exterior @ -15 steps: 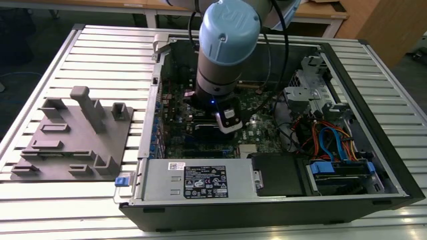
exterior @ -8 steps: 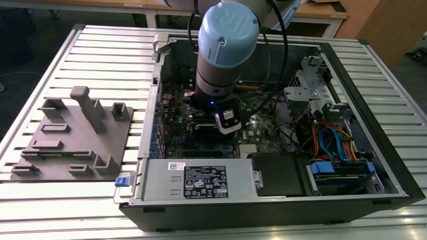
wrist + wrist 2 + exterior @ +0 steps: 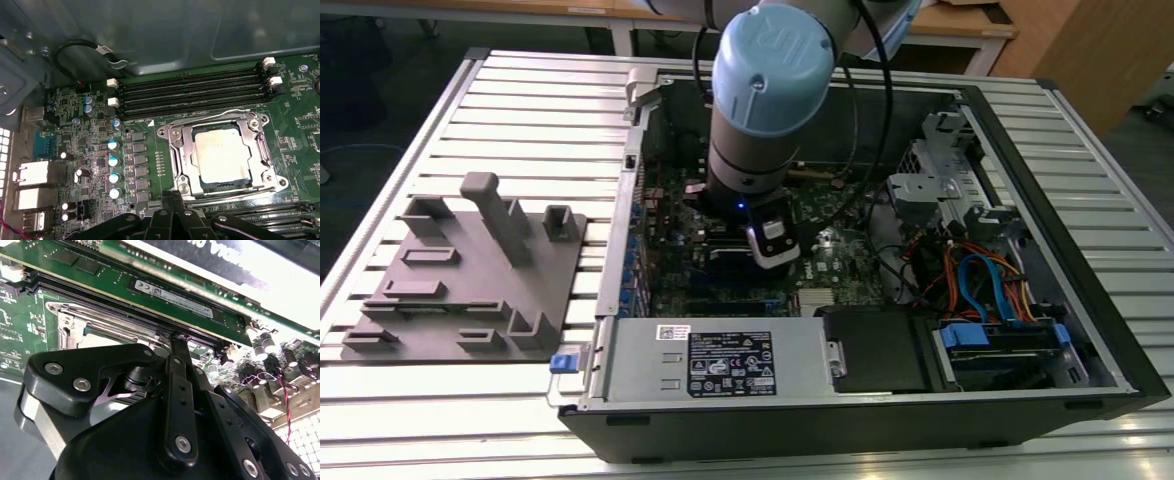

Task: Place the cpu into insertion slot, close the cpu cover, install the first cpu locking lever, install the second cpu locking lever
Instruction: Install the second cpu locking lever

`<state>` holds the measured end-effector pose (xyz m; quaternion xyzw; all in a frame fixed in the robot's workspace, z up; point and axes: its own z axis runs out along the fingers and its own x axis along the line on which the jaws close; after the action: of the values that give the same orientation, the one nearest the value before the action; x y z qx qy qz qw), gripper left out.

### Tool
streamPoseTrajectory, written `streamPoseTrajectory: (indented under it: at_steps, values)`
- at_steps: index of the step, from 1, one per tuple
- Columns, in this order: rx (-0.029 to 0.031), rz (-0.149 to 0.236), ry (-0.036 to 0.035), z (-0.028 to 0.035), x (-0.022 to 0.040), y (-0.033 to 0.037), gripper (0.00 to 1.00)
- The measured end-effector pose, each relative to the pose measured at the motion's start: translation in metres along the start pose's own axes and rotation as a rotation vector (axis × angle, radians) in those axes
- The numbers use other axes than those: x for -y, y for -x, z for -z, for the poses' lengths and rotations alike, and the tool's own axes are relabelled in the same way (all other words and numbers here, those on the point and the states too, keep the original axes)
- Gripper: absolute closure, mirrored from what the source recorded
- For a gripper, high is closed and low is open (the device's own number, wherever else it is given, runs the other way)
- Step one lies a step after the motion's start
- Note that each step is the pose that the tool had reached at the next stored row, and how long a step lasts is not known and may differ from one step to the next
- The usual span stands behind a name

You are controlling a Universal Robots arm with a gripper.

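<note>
In the first wrist view the cpu, a silver-grey square, lies in the insertion slot on the green motherboard. The silver cpu cover is down around it, the chip showing through its window. A thin wire locking lever runs along the slot's side toward the long black memory slots. My gripper is shut, its black tips together just beside the slot's opposite edge. In the second wrist view one finger points down at the slot's rim. In the exterior view the gripper hangs over the board inside the case.
The open computer case lies on a slatted metal table. A grey power supply box is at its near side, with drive bays and coloured cables at the exterior view's right. A grey fixture block stands on the table at the left.
</note>
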<state>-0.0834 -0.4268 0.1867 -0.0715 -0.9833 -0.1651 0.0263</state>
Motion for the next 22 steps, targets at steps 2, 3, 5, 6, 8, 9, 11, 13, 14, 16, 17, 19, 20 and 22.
streamPoseTrajectory:
  at_steps: [2,3,5,6,8,9,11,13,14,16,17,19,20,22]
  values:
    - [-0.0001,0.000,0.0020,-0.0006,-0.0001,-0.0003,0.90]
    - [-0.0002,0.000,0.0029,-0.0007,-0.0002,-0.0004,0.90]
    - [-0.0006,0.000,0.0054,-0.0011,-0.0004,-0.0006,0.90]
    - [-0.0008,0.000,0.0064,-0.0013,-0.0006,-0.0006,0.90]
    - [-0.0008,0.000,0.0070,-0.0015,-0.0011,-0.0008,0.90]
    - [-0.0008,0.000,0.0070,-0.0016,-0.0013,-0.0009,0.90]
    - [-0.0012,0.000,0.0069,-0.0015,-0.0017,-0.0010,0.90]
    - [-0.0013,0.000,0.0069,0.0000,-0.0023,-0.0012,0.90]
    - [-0.0013,0.000,0.0070,0.0008,-0.0025,-0.0013,0.90]
    - [-0.0012,0.000,0.0074,0.0021,-0.0030,-0.0015,0.90]
    - [-0.0013,0.000,0.0070,0.0033,-0.0034,-0.0017,0.90]
    - [-0.0013,0.000,0.0070,0.0058,-0.0042,-0.0020,0.90]
    - [-0.0013,0.000,0.0069,0.0072,-0.0046,-0.0023,0.90]
    - [-0.0014,0.000,0.0068,0.0102,-0.0056,-0.0027,0.90]
